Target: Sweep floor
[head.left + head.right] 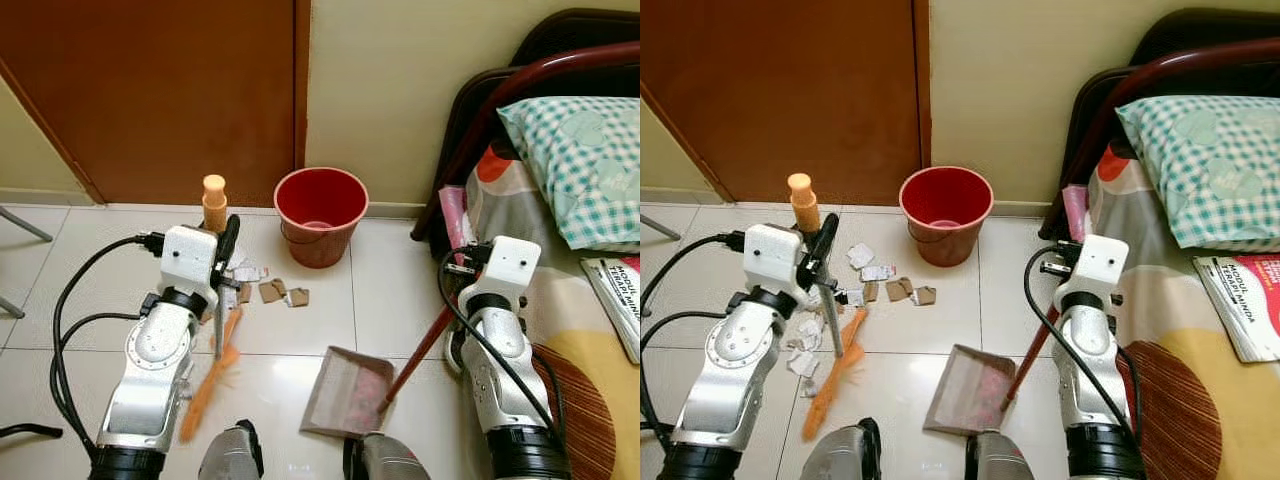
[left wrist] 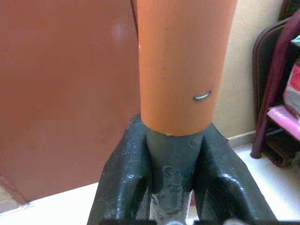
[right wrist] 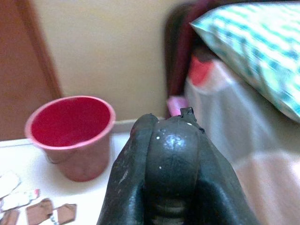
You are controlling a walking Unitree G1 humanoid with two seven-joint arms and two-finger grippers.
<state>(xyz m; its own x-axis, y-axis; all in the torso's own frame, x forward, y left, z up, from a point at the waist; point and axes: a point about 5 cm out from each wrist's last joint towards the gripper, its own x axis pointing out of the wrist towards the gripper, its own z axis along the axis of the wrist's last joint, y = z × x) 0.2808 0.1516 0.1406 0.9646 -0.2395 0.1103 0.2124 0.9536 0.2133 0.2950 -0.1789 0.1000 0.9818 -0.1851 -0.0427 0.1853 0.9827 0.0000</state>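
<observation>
One dustpan (image 1: pixel 347 392), two end effectors each pinching a handle, one red bucket (image 1: pixel 321 214).

Bare tile lies open left of the red bucket (image 1: pixel 320 215), below the door (image 1: pixel 150 95). Right of the bucket the bed (image 1: pixel 540 260) (frame and mattress) blocks passage.

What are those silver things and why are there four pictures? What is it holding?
Those are a robot's two arms. Two pictures come from cameras in its head, looking down at the floor. The other two come from cameras on its wrists. The left gripper has its black fingers shut around an orange broom. The right gripper is shut on the red handle of a dustpan resting on the tiles. Scraps of paper and cardboard lie on the floor before a red bucket. A bed with a checked pillow stands on the right.
</observation>
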